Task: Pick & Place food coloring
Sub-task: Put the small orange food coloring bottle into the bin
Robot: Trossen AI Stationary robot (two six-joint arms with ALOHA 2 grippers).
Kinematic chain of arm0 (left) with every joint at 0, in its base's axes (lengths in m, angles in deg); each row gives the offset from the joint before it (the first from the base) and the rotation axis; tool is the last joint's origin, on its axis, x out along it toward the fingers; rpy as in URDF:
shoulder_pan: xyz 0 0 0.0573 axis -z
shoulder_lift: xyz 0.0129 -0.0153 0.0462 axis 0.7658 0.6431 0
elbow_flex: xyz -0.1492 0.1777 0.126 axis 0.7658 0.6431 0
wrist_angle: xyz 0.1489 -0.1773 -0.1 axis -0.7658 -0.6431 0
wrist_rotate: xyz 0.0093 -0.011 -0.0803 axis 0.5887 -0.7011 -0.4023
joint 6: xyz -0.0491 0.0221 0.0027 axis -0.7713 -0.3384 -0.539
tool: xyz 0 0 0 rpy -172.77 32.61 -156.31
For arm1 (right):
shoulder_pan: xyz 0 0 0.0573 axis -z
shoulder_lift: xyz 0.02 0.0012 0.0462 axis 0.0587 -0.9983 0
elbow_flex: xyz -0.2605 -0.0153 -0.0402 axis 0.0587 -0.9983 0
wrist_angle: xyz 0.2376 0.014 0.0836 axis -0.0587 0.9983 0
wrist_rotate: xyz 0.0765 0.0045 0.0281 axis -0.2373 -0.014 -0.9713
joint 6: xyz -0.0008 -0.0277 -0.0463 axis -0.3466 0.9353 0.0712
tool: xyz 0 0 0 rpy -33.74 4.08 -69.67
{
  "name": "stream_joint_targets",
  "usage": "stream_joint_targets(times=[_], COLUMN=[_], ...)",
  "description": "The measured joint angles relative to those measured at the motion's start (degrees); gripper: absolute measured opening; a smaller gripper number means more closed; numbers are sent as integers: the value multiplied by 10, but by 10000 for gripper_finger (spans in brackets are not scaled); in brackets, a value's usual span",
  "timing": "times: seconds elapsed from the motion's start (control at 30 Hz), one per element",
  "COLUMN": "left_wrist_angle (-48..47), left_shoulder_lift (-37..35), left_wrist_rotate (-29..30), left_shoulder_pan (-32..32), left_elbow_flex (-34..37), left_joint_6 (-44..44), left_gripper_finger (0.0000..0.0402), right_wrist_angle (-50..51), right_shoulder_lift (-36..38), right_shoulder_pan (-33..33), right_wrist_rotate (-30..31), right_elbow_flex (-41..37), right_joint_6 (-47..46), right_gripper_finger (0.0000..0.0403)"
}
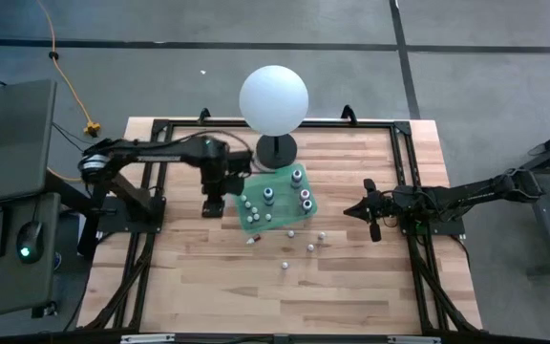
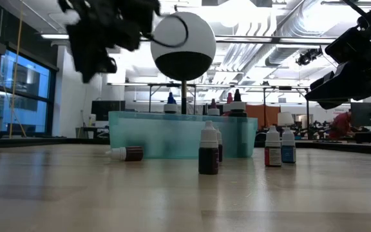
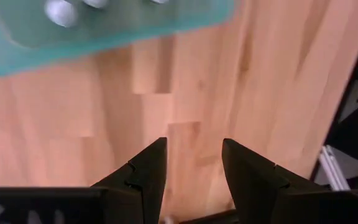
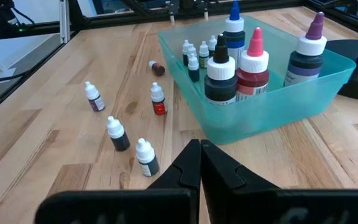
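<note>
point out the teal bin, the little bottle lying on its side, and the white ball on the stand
teal bin (image 4: 272,115), right wrist view, on its near wall.
toppled small bottle (image 4: 157,68), right wrist view, on its dark body.
white ball (image 1: 273,98), high view, on the middle of the sphere.

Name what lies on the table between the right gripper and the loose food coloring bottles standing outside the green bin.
Nothing: in the right wrist view, only bare wood separates the shut right gripper from the nearest loose bottles.
</note>
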Motion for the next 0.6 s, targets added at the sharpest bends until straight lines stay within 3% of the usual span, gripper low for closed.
stream_joint_targets(times=[0.23, 0.43, 0.6], left_wrist_angle=[136, 389, 515], left_shoulder_lift=[-112, -162, -154], left_wrist_rotate=[40, 180, 317], left_shoulder_pan=[128, 264, 344], left_elbow_flex=[106, 223, 283], left_joint_6=[-194, -319, -457], left_gripper_finger=[152, 152, 152], right_wrist_angle=[0, 0, 0], right_shoulder_lift=[0, 0, 0], right_shoulder_pan=[0, 0, 0], right_wrist_rotate=[0, 0, 0], right_elbow_flex=[0, 0, 0], right_joint_6=[0, 0, 0], right_gripper_finger=[2, 3, 3])
